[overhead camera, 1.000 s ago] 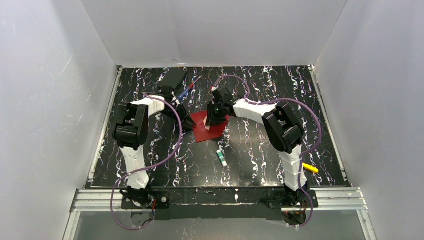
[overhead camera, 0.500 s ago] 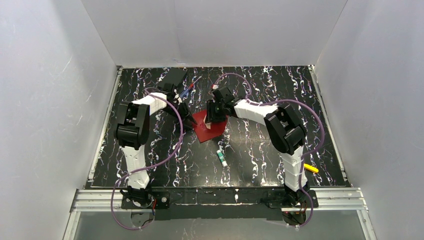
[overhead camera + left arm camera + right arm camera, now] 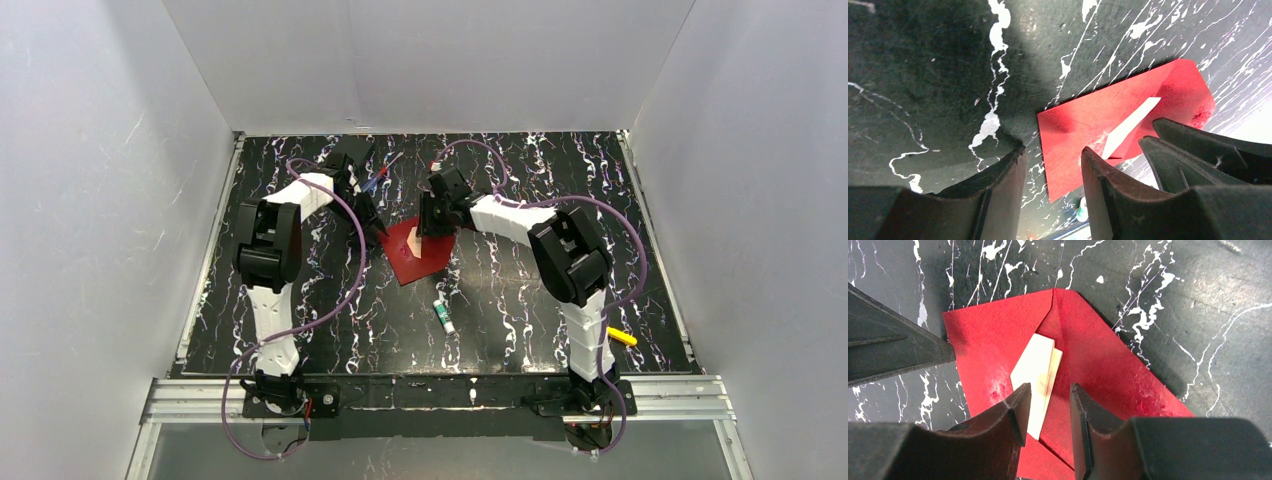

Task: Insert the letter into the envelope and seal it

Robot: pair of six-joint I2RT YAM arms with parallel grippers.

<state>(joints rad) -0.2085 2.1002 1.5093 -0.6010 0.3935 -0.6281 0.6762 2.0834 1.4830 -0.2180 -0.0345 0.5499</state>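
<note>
The red envelope [image 3: 415,260] lies flat on the black marbled table, flap open. It also shows in the left wrist view [image 3: 1083,120] and the right wrist view [image 3: 1103,355]. The white letter [image 3: 1037,365] sticks out of the envelope's mouth, partly tucked in; it appears as a white strip in the left wrist view [image 3: 1130,125]. My left gripper [image 3: 374,228] [image 3: 1053,150] is open and empty just above the envelope's left edge. My right gripper [image 3: 433,222] [image 3: 1049,387] is open just above the letter, fingers to either side of its lower end.
A green-and-white tube [image 3: 443,316] lies in front of the envelope. A yellow object [image 3: 621,336] lies at the right near my right arm. A flat black rectangular object [image 3: 350,155] and a blue-red pen [image 3: 376,182] sit at the back left.
Both wrists have shifted slightly toward the back of the table. The envelope has turned slightly.
</note>
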